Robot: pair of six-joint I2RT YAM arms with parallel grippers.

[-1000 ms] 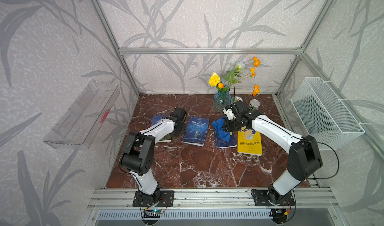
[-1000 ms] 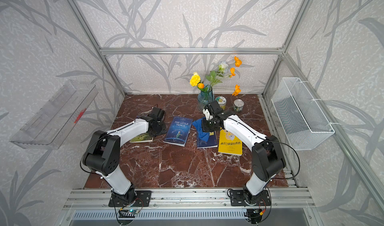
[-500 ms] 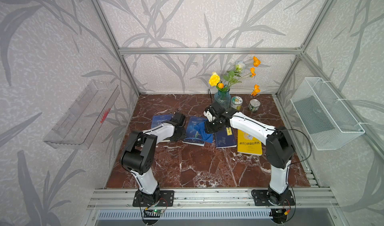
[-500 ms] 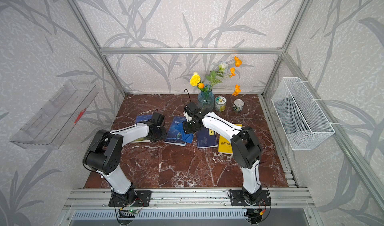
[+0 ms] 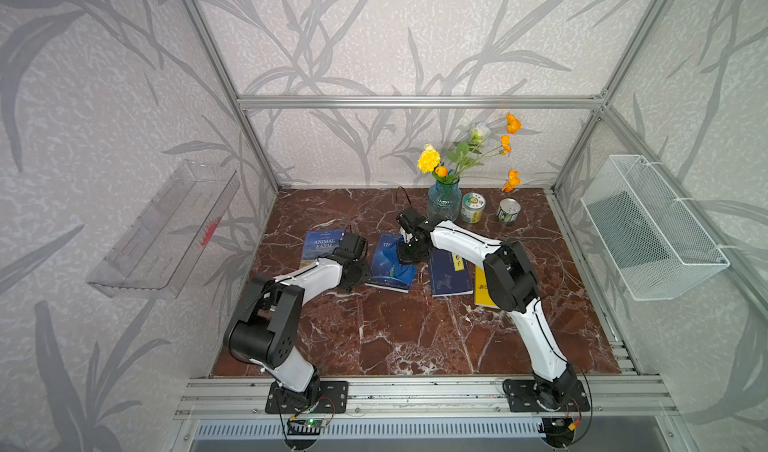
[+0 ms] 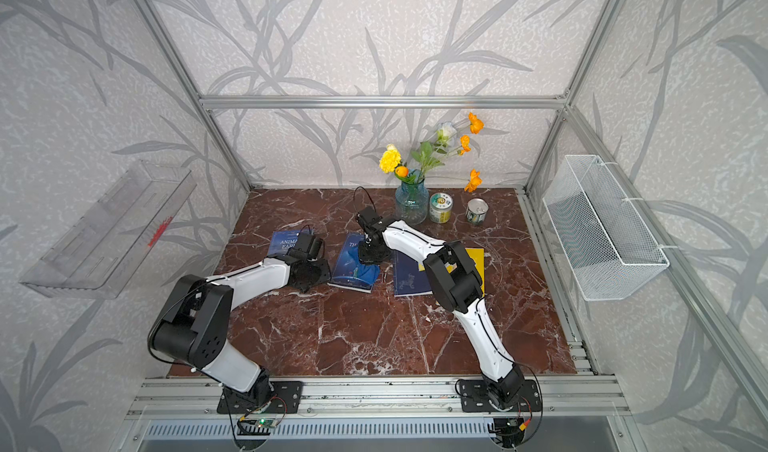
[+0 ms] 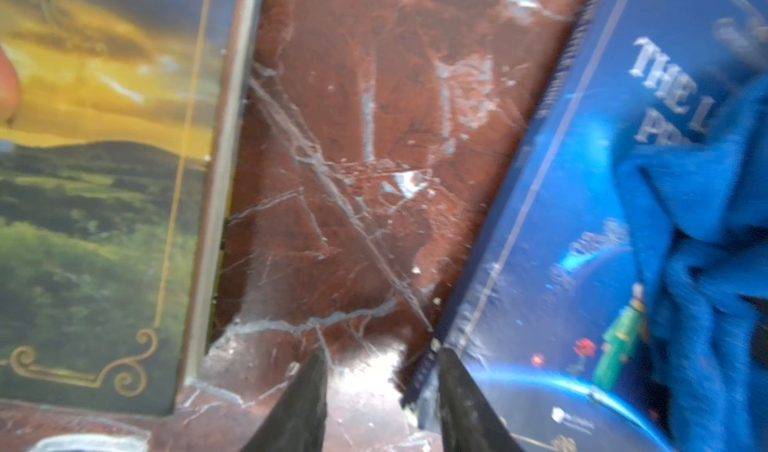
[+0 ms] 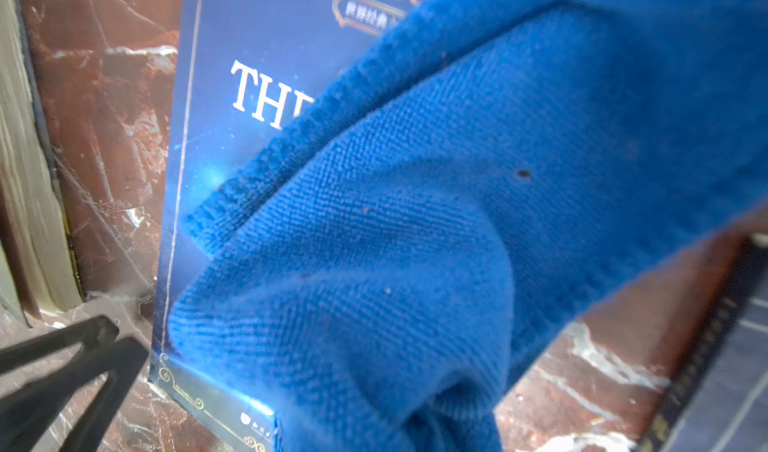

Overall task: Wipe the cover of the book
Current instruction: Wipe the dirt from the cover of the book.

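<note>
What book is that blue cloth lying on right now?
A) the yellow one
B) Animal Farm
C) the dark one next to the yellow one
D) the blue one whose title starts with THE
D: in a top view the blue cloth, pinched by the right gripper, lies on the blue book, and the right wrist view shows THE on the cover beside the cloth.

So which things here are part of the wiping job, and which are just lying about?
In use: The Little Prince book, blue cloth, right tool gripping it, left tool at the book's corner.

Lying about: Animal Farm book, dark blue book, yellow book, flower vase, green-label can, silver can, wire basket, clear shelf.
</note>
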